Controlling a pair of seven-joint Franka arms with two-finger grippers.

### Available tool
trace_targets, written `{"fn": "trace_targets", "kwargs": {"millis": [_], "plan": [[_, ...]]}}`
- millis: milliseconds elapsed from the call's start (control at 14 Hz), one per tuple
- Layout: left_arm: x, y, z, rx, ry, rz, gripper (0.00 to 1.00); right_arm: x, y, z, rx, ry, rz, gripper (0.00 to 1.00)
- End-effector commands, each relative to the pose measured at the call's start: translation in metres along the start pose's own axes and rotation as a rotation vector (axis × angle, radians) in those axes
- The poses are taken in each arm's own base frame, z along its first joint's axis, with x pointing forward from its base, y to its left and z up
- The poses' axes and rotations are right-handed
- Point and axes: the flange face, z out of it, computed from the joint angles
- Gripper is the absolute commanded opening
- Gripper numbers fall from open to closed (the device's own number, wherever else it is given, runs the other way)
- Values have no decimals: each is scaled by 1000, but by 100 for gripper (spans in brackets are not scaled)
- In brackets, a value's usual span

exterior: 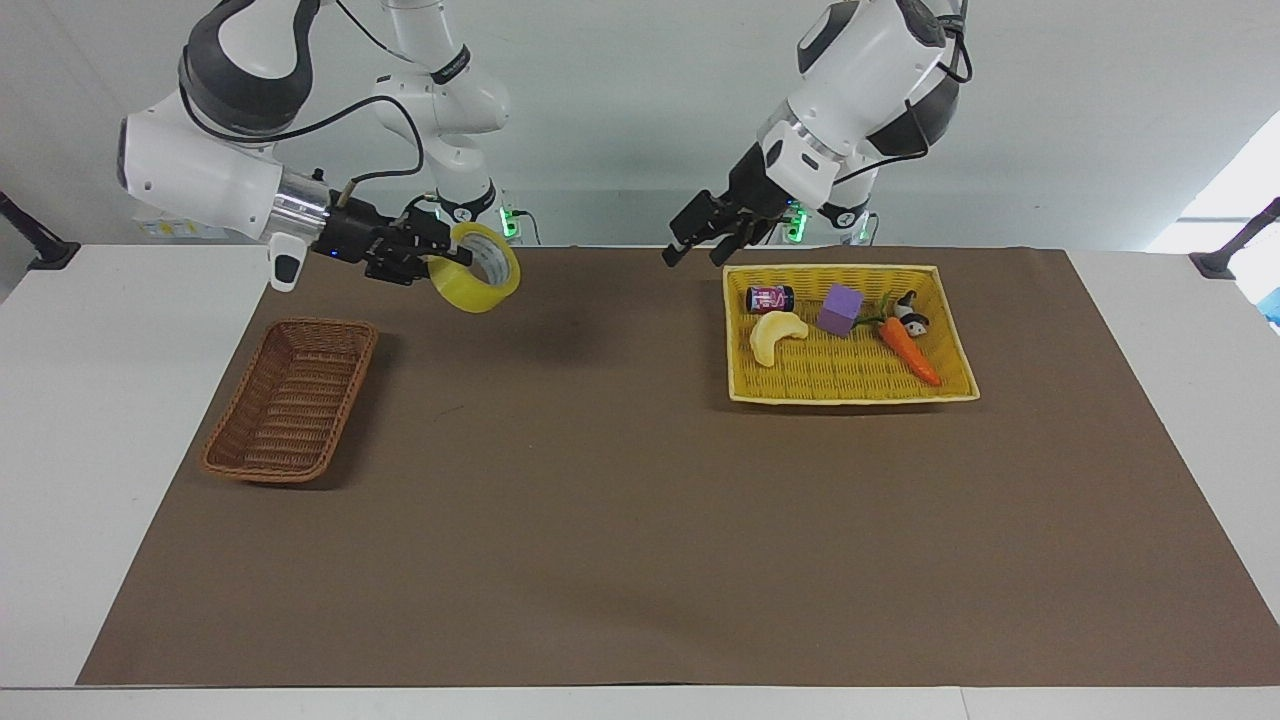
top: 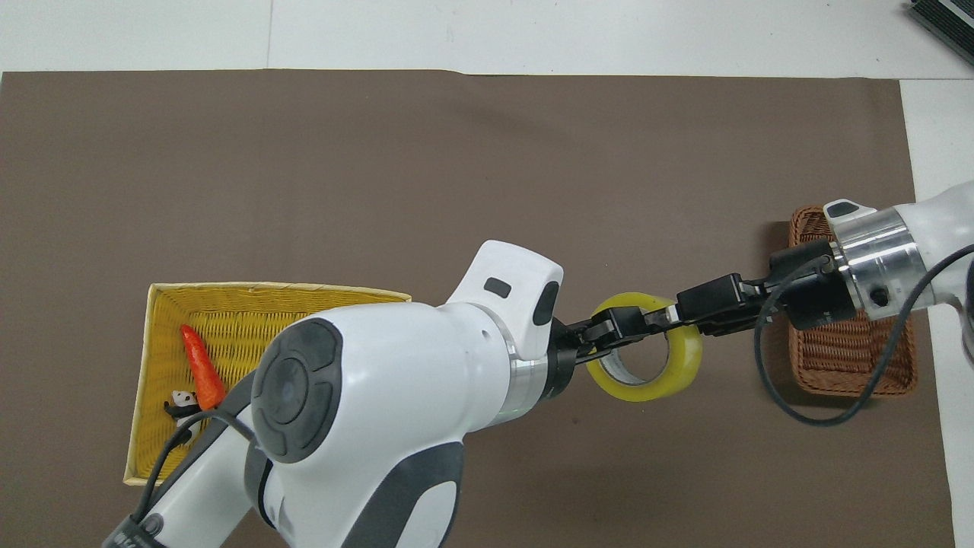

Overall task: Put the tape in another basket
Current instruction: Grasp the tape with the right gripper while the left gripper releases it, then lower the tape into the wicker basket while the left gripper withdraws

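Note:
The tape, a yellow roll with a pale core, hangs tilted in the air over the mat. My right gripper is shut on its rim. The roll is over the stretch between the mat's middle and the brown wicker basket, which lies at the right arm's end of the table with nothing in it. From overhead the tape sits beside the basket, with the right gripper across its ring. My left gripper is open and holds nothing. It hangs apart from the tape, by the yellow tray's corner. Seen from overhead, the left gripper overlaps the ring.
A flat yellow woven tray lies at the left arm's end. It holds a carrot, a purple block, a cream crescent toy, a small can and a panda figure. A brown mat covers the table.

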Motion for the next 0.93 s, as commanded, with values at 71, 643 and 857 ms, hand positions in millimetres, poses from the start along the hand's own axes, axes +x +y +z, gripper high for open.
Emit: {"fn": "trace_targets", "kwargs": {"millis": [71, 643, 857], "plan": [[58, -42, -30, 41, 37, -100, 100, 20, 55, -41, 16, 11, 36, 0], [134, -110, -76, 252, 180, 231, 100, 30, 125, -75, -349, 47, -117, 0], [147, -136, -94, 374, 142, 408, 100, 40, 163, -87, -507, 9, -325, 0]]}}
